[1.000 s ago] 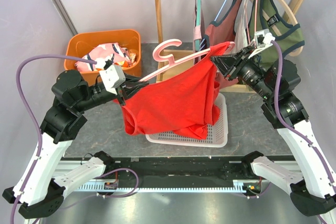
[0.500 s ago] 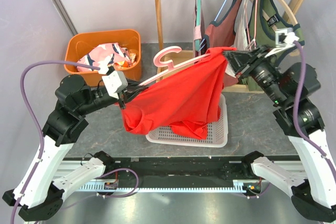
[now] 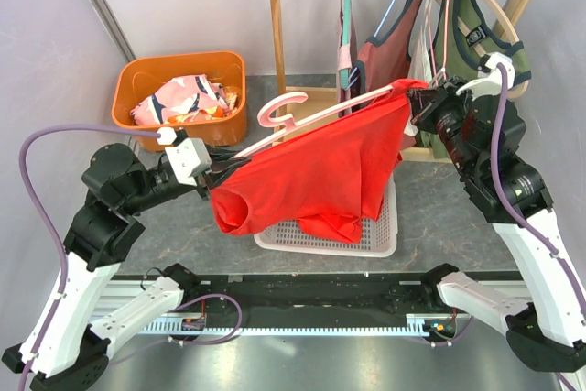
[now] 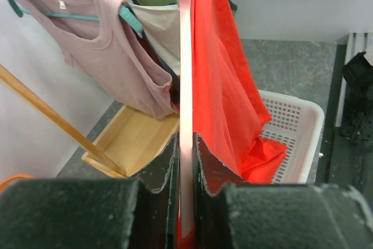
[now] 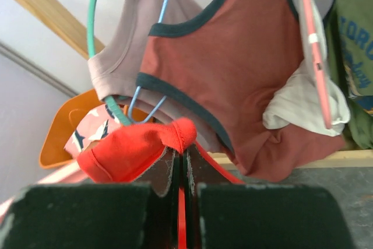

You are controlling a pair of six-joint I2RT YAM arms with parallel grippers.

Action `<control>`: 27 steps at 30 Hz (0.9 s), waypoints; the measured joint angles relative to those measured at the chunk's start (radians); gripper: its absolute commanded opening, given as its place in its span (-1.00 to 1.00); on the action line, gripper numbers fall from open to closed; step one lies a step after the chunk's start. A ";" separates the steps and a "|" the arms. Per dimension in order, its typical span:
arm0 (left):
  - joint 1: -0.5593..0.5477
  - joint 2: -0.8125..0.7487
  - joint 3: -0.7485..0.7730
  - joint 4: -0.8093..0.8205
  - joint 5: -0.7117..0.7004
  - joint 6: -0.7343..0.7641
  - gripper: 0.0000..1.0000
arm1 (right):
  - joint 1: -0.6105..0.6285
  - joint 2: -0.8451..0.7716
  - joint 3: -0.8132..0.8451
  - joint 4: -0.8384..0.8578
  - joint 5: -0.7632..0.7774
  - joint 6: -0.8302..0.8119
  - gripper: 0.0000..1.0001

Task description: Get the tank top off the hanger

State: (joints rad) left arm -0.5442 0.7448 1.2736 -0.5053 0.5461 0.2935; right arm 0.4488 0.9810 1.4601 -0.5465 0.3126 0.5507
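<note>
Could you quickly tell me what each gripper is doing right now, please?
Left gripper: closed on the pink plastic hanger.
Right gripper: closed on the red fabric tank top.

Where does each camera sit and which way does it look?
Top: above, behind the arms, looking down at the table; both arms show.
Left wrist: left arm, facing the rack; left gripper clamps the hanger.
Right wrist: right arm, facing hung shirts; right gripper pinches the red top.
Shared: all show the red top.

Lettering shows: pale-blue capitals on the olive-green top (image 5: pixel 356 56) at the right wrist view's edge. It is cut off, seemingly starting "TORO"; the lines beneath are unreadable.
</note>
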 measured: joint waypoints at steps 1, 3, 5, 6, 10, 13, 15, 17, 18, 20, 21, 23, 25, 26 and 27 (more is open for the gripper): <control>0.000 0.000 0.000 -0.006 0.008 0.001 -0.97 | 0.000 0.000 0.000 -0.003 0.013 0.001 -1.00; 0.002 -0.002 0.000 -0.020 0.018 0.008 -0.96 | 0.002 -0.005 0.003 -0.014 0.036 0.003 -1.00; 0.002 -0.008 -0.004 -0.026 0.024 0.016 -0.97 | 0.004 -0.003 0.019 -0.027 0.055 0.002 -1.00; 0.002 -0.011 -0.005 -0.029 0.026 0.019 -0.97 | 0.005 -0.003 0.027 -0.036 0.063 0.002 -1.00; 0.002 -0.023 -0.005 -0.029 0.027 0.030 -0.97 | 0.008 -0.008 0.037 -0.063 0.086 0.002 -1.00; 0.002 -0.026 -0.005 -0.016 0.023 0.030 -0.96 | 0.008 -0.019 0.024 -0.079 0.097 0.003 -1.00; 0.002 -0.026 -0.005 -0.009 0.013 0.030 -0.96 | 0.008 -0.036 -0.007 -0.082 0.100 0.004 -1.00; 0.002 -0.022 -0.001 -0.005 0.005 0.029 -0.96 | 0.008 -0.061 -0.061 -0.089 0.099 0.006 -1.00; 0.002 -0.017 0.006 -0.003 0.004 0.029 -0.97 | 0.008 -0.073 -0.089 -0.092 0.099 0.008 -1.00; 0.002 -0.003 0.026 -0.001 0.003 0.029 -0.96 | 0.008 -0.094 -0.142 -0.099 0.098 0.014 -1.00; 0.002 0.004 0.035 -0.001 0.003 0.029 -0.97 | 0.008 -0.104 -0.164 -0.099 0.096 0.016 -1.00; 0.002 0.014 0.047 -0.001 0.003 0.029 -0.96 | 0.008 -0.121 -0.193 -0.103 0.093 0.019 -1.00; 0.002 0.019 0.052 -0.002 0.003 0.029 -0.97 | 0.008 -0.140 -0.208 -0.103 0.087 0.019 -1.00; 0.002 0.021 0.056 -0.002 0.003 0.029 -0.97 | 0.008 -0.149 -0.213 -0.103 0.082 0.019 -1.00; 0.002 0.024 0.060 -0.002 0.003 0.029 -0.97 | 0.008 -0.163 -0.220 -0.100 0.072 0.019 -1.00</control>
State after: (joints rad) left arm -0.5426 0.7689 1.3331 -0.5068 0.5491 0.3222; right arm 0.4564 0.8177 1.2396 -0.6464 0.3851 0.5694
